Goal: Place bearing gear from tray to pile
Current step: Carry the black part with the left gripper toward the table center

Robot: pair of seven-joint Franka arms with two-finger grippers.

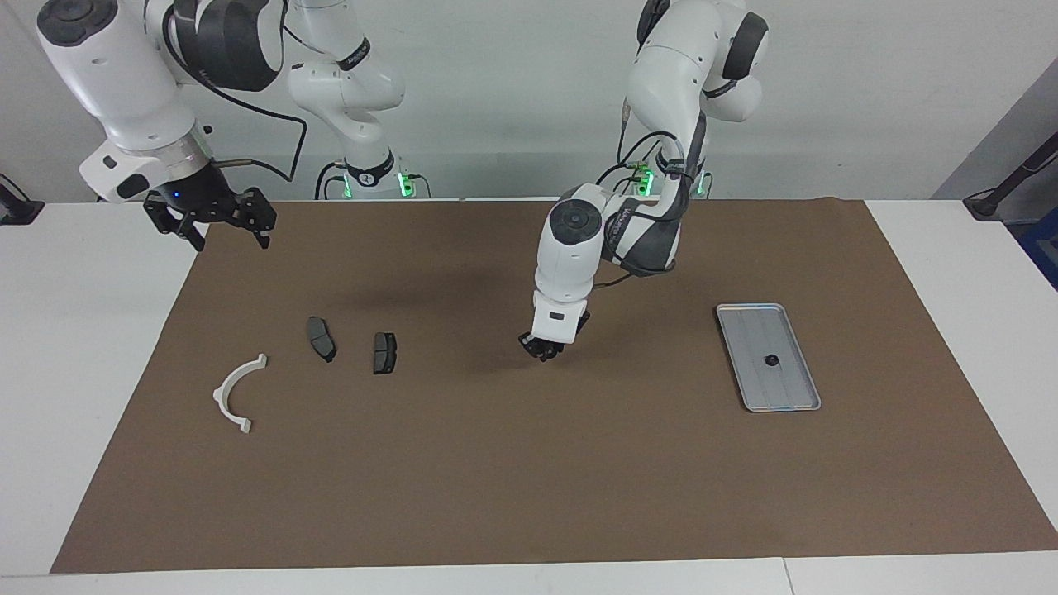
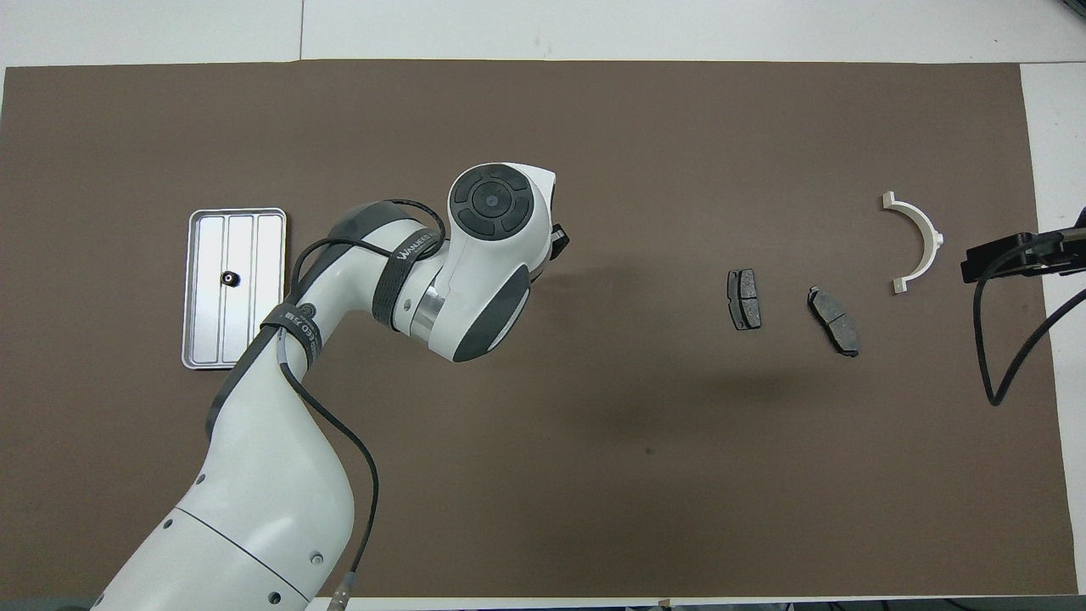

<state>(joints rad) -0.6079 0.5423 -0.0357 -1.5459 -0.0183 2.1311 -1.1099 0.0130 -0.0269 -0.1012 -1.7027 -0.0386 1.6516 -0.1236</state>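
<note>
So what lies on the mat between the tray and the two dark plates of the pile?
Nothing rests there: between the tray and the dark plates the brown mat is bare. Only the left gripper hangs over that stretch, clearest in the facing view.

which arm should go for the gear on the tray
Likely left: the left gripper hangs over the mat's middle, and the tray with the gear lies toward its arm's end. The right gripper waits open at the pile's end.
</note>
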